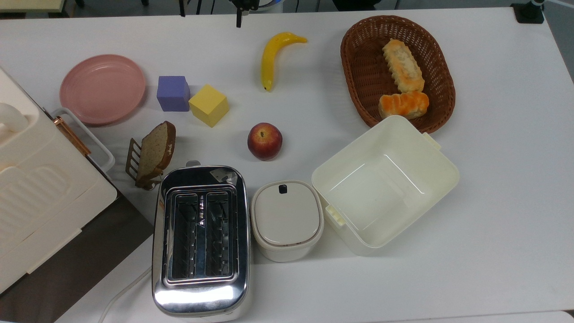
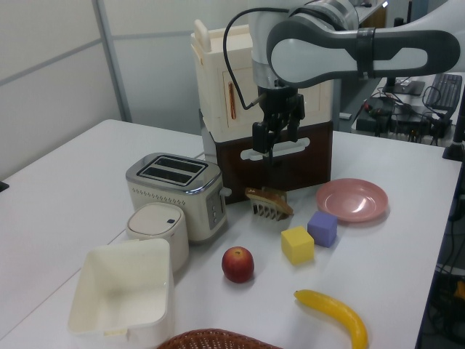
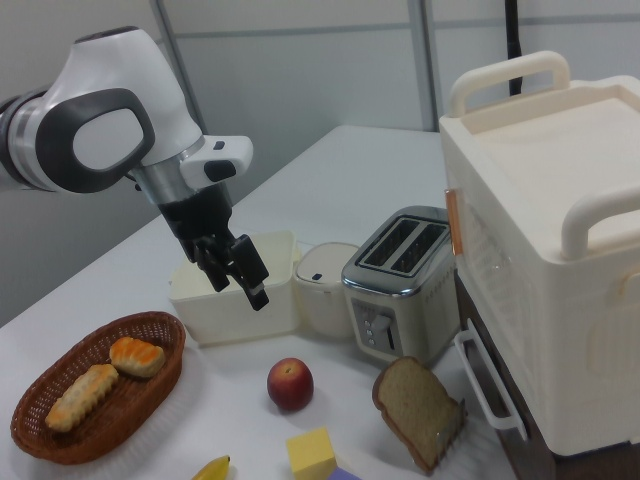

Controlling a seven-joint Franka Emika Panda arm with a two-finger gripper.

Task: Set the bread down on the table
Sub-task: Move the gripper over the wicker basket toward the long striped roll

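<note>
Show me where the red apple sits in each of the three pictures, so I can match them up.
Top view: the apple is near the centre, just above the small lidded white pot.
Left view: the apple is low at centre, right of the pot.
Right view: the apple is low at centre, below the pot.
Shared landmark: the chrome toaster beside the pot.

cream-and-golden bread (image 1: 402,65), brown wicker basket (image 1: 358,72), white table (image 1: 502,188)
</note>
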